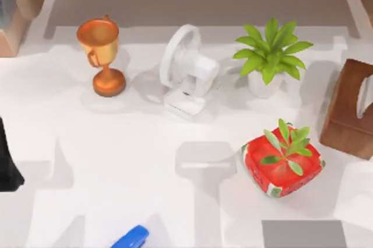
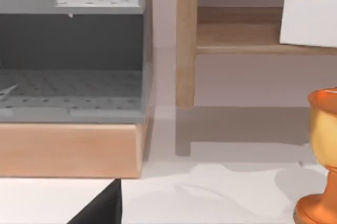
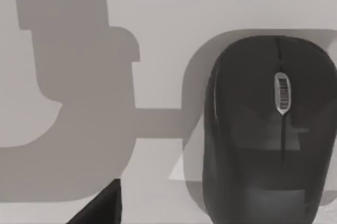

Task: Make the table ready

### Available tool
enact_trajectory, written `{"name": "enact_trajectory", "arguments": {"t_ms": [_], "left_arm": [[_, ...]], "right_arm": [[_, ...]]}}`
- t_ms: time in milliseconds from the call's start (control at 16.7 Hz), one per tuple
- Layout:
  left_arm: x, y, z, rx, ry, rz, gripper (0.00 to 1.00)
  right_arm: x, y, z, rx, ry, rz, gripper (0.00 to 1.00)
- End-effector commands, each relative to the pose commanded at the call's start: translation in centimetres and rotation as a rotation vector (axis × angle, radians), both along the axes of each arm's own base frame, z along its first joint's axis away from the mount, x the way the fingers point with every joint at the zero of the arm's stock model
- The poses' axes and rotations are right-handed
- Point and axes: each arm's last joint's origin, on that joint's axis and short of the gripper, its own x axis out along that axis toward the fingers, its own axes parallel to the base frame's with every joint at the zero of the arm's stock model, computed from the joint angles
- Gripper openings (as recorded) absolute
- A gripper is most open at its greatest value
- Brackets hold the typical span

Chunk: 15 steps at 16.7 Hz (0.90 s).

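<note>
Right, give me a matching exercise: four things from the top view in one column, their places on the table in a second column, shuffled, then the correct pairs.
Things:
1. orange trophy
2. white fan
3. red watermelon-pattern pot with a plant
4. blue object

Places on the white table, by the top view:
A. near edge, left of the middle
B. back row, at the left
C. right side, in front of the white-potted plant
D. back row, between the trophy and the white-potted plant

Pairs: 1-B, 2-D, 3-C, 4-A
</note>
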Motion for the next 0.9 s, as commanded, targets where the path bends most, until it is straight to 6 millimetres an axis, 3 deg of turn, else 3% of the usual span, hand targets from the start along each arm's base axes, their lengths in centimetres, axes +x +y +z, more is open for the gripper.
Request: {"name": "enact_trajectory", "arguments": {"t_ms": [360, 900], "left_arm": [[0.0, 0.0, 0.0, 0.000, 0.000, 0.000, 1.00], [0.0, 0.0, 0.0, 0.000, 0.000, 0.000, 1.00]], "right_arm": [[-0.1, 0.1, -0.5, 0.001, 0.000, 0.001, 1.00], [0.3, 0.0, -3.0, 0.000, 0.000, 0.000, 1.00]]}}
